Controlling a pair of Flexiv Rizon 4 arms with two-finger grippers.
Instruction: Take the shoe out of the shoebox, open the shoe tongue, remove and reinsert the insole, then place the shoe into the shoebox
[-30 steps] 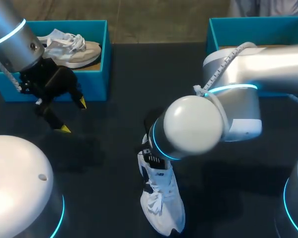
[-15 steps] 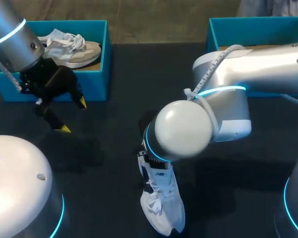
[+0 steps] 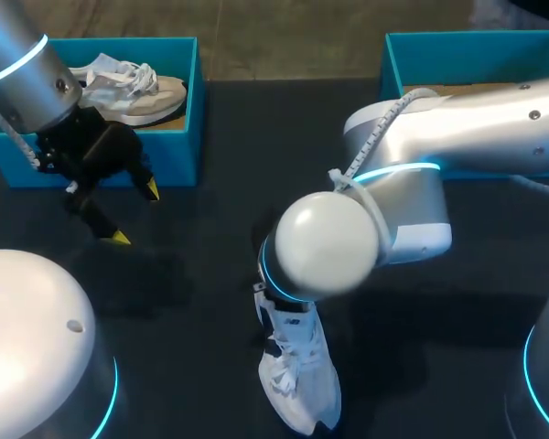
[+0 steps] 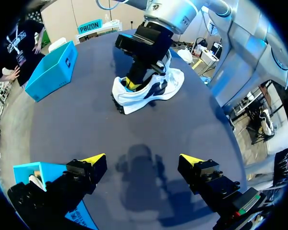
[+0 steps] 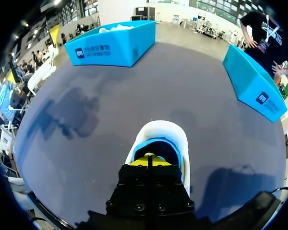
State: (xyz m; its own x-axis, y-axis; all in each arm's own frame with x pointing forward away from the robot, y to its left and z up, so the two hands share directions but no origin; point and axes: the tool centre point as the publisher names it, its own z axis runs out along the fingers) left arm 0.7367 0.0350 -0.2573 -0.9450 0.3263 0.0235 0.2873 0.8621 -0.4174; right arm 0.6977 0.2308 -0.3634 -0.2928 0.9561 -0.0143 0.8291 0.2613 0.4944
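Sitting upright on its sole nr the table's [image 3: 220, 183] near edge, abt midway along, is the white shoe [image 3: 300, 380] w/ dark side trim. Toe points to the near edge, heel to the far side. It's out on the bare tabletop, well apart from both boxes.

R arm [image 3: 457, 119] comes in from the right edge and reaches past the middle, wrist straight above the heel. R gripper [image 5: 149, 162] is down inside the shoe's opening, yellow tips pressed together w/ just a thin seam btwn them. Can't tell if anything is pinched there. Blue lining [image 5: 158, 146] shows inside the shoe, just ahead of the tips, w/ the white collar curving round it. Head view hides the fingers under the wrist; L wrist view shows a bit of yellow down in the opening.

L gripper [image 3: 134, 214] hangs over the table nr the far-left corner, fingers spread wide, nothing btwn them, touching nothing. White shoe is well ahead of it.

Containers:
- L shoebox [image 3: 178, 137], blue, at the far-left corner, just beside the L gripper. Holds a beige shoe [image 3: 133, 91] w/ white laces, lying along the box.
- R shoebox [image 3: 476, 55], blue, at the far-right corner. R arm covers most of it; only a strip of brown floor shows, rest of inside hidden.
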